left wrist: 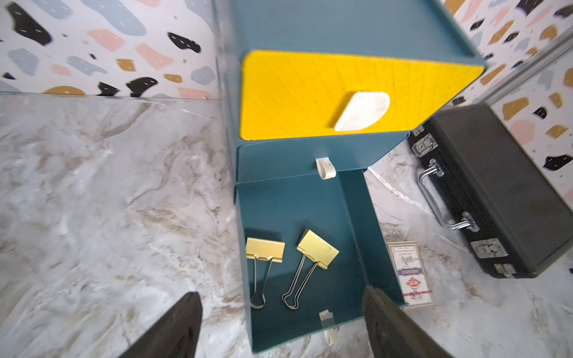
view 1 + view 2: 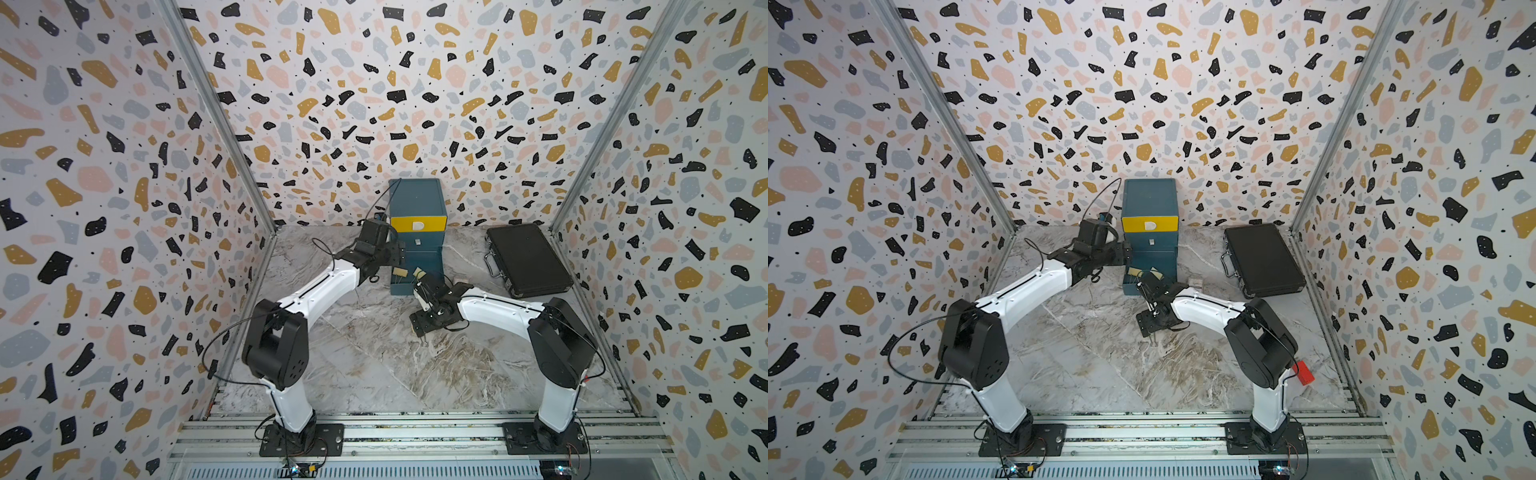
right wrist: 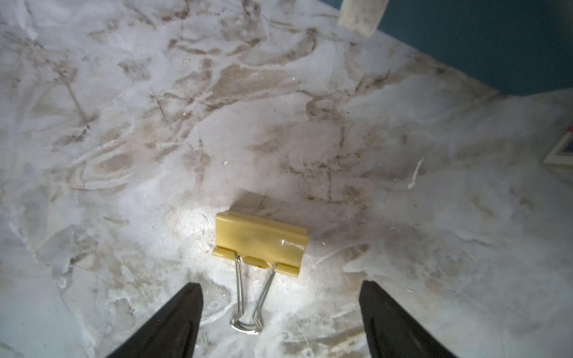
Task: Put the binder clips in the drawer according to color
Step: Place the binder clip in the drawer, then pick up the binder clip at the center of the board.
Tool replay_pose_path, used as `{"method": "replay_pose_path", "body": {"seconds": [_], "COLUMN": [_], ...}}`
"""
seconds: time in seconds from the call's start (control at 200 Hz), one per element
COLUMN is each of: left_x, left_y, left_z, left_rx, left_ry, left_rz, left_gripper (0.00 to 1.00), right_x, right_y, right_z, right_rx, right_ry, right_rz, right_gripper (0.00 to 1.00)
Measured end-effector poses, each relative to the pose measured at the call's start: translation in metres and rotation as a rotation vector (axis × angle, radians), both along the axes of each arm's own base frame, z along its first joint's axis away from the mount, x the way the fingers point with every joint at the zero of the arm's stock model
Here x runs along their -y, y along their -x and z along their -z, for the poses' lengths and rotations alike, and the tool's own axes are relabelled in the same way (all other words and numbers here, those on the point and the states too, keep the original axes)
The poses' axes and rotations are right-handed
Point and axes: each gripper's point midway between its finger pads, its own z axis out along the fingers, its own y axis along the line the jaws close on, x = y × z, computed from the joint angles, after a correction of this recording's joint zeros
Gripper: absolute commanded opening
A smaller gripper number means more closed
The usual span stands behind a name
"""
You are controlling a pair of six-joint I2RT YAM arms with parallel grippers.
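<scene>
No wording can be read anywhere. The small card packet (image 1: 410, 276), lying on the table (image 1: 93, 186) just beside the pulled-out bottom drawer (image 1: 294, 210), bears lines of print and a red-and-blue badge, all too blurred to make out.

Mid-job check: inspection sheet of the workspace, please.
Surface: marble tabletop, no spills seen.
Job's things: drawer chest at back; bottom drawer pulled out, holding first yellow clip and second yellow clip; third yellow clip on the tabletop; no pink or teal clips seen.
Clutter: black briefcase, shut; card packet beside the open drawer.
Tools: left tool open, empty, above the drawer; right tool open, fingers either side of the third clip's handles.
Cables: black cable looping off left arm.
Surroundings: terrazzo walls, front metal rail.
</scene>
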Motion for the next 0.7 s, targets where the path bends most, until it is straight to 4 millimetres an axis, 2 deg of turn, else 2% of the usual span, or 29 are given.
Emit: {"method": "replay_pose_path", "body": {"seconds": [0.08, 0.22, 0.27, 0.36, 0.511, 0.701], "left_x": [-0.021, -0.058, -0.066, -0.073, -0.080, -0.085], "left_y": [0.015, 0.055, 0.071, 0.101, 0.155, 0.214], "left_z": [-0.007, 0.003, 0.005, -0.001, -0.021, -0.022], "left_rx": [-0.009, -0.078, -0.101, -0.114, -0.070, -0.064], "left_ry": [0.022, 0.015, 0.003, -0.010, 0.026, 0.087], "left_rz": [-0.025, -0.057, -0.054, -0.026, 0.045, 0.110], "left_gripper": [0.84, 0.82, 0.82, 0.81, 0.80, 0.77], "right_x": [-0.007, -0.010, -0.008, -0.011, -0.009, -0.007], "right_y": [0.000, 0.002, 0.003, 0.000, -0.002, -0.005], "right_z": [0.006, 0.022, 0.028, 0.027, 0.029, 0.030], "right_rx": [0.000, -0.019, -0.028, -0.021, -0.013, -0.003], "right_ry": [0.013, 0.044, 0.057, 0.051, 0.061, 0.070], "right_rz": [-0.011, -0.019, -0.015, -0.004, 0.015, 0.042], "right_gripper": [0.84, 0.78, 0.76, 0.73, 0.66, 0.54]}}
